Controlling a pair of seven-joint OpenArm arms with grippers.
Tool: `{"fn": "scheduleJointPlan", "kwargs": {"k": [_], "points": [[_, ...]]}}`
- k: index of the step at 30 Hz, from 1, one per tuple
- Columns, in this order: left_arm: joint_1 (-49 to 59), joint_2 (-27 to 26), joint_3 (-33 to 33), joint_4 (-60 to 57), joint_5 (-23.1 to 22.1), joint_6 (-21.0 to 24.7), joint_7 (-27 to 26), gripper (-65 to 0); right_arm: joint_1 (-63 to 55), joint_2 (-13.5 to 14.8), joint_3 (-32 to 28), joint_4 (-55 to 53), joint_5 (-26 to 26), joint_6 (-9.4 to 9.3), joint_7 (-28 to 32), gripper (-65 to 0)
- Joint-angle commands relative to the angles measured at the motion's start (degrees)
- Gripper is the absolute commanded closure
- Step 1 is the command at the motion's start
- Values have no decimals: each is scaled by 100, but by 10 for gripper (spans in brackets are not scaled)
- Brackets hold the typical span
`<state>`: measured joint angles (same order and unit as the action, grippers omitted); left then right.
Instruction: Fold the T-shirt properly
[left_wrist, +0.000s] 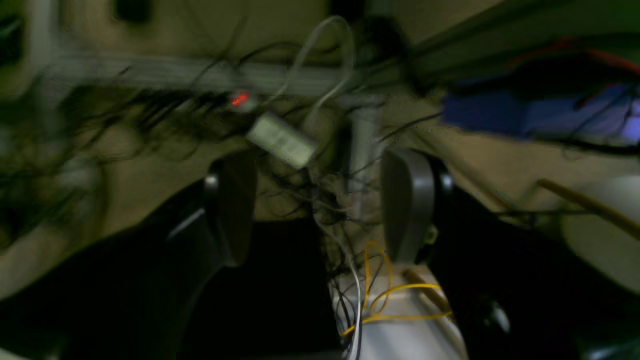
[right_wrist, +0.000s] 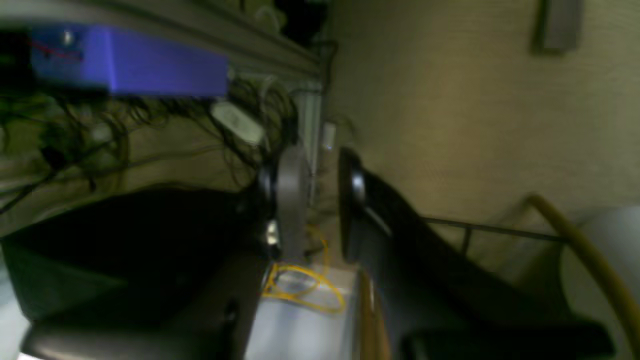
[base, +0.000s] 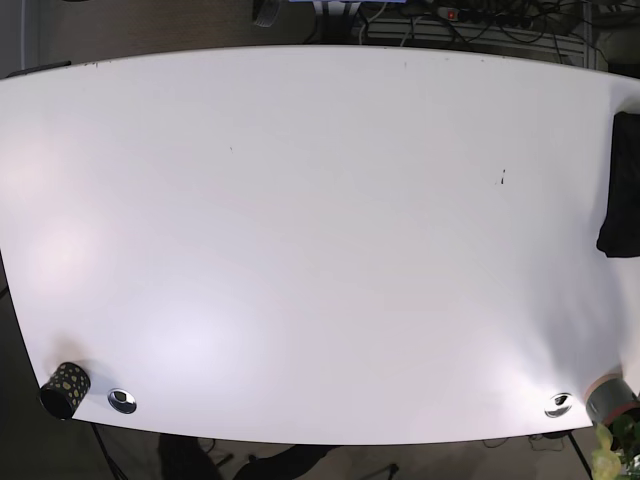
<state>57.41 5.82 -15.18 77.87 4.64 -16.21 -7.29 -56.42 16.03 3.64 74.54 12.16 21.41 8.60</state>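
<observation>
A dark T-shirt (base: 624, 188) lies bunched at the far right edge of the white table (base: 320, 230) in the base view, partly cut off by the frame. Neither arm shows in that view. The left wrist view is blurred: my left gripper (left_wrist: 320, 205) is open, its two dark fingers wide apart with nothing between them, facing a tangle of cables. In the right wrist view my right gripper (right_wrist: 320, 200) has a narrow gap between its fingers and holds nothing. The T-shirt is in neither wrist view.
Cables and a power strip (left_wrist: 282, 140) lie over a beige floor, with a purple box (right_wrist: 130, 62) nearby. On the table's front edge are a black dotted cylinder (base: 64, 389), two metal grommets (base: 122, 400) (base: 559, 404) and a grey cylinder (base: 611, 397).
</observation>
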Motion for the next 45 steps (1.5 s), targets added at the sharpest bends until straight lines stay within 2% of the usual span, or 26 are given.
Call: {"fn": "scheduleJointPlan", "kwargs": {"k": [1, 6, 12, 17, 20, 24, 30, 35, 45], "points": [[-119, -59, -34, -424, 41, 60, -119, -354, 143, 54, -149, -478, 36, 17, 76, -103], [-901, -112, -25, -1576, 349, 60, -119, -353, 943, 28, -289, -1428, 36, 0, 76, -103], [-1745, -200, -262, -2710, 586, 87, -119, -351, 1550, -69, -316, -2087, 28, -9, 59, -103], [-2413, -367, -280, -3615, 788, 772, -119, -351, 2051, -78, -588, -2791, 28, -18, 59, -103], [-2721, -376, -280, -4099, 929, 860, -119, -351, 2324, -104, -746, -3160, 28, -18, 59, -103], [-3213, -393, -280, -4793, 938, 878, -128, -351, 2658, -139, -957, -3617, 28, -18, 59, -103], [-4057, -640, -280, -5980, 938, 904, -146, -351, 3097, -350, -1063, -4057, 28, -18, 59, -101], [-4356, -640, -280, -6367, 938, 904, -146, -351, 3572, -509, -1063, -4549, 28, -18, 59, -101], [-5068, -745, -280, -7255, 947, 922, -119, -351, 4521, -553, -1063, -5551, 28, -18, 59, -106]]}}
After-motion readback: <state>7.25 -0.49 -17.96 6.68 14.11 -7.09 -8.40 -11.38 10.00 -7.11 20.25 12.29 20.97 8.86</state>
